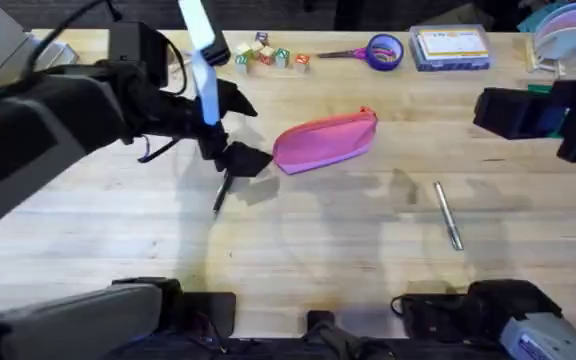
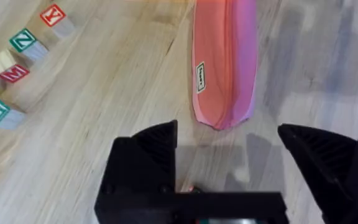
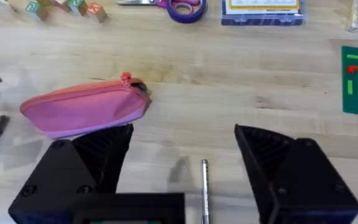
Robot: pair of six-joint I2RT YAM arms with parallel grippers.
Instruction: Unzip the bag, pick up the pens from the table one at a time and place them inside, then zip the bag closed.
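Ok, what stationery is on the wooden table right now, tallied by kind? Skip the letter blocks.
Pink fabric zip pouch: 1
Slim pens: 2, one black and one silver-grey
Purple-handled scissors: 1
Clear plastic box: 1
Roll of blue tape: 1
Total: 6

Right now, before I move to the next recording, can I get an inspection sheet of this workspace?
Surface: light wooden table, plank seams visible.
Job's things: pink bag lying closed; silver pen right of it; black pen left of it.
Clutter: letter blocks, purple scissors, blue tape, clear box along the far edge.
Grippers: left gripper open near the bag's end; right gripper open, above the silver pen.
Cables: a dark loop on the left arm.
Surroundings: rack of pale plates and green brick baseplate at the far right; grey equipment at the far left.
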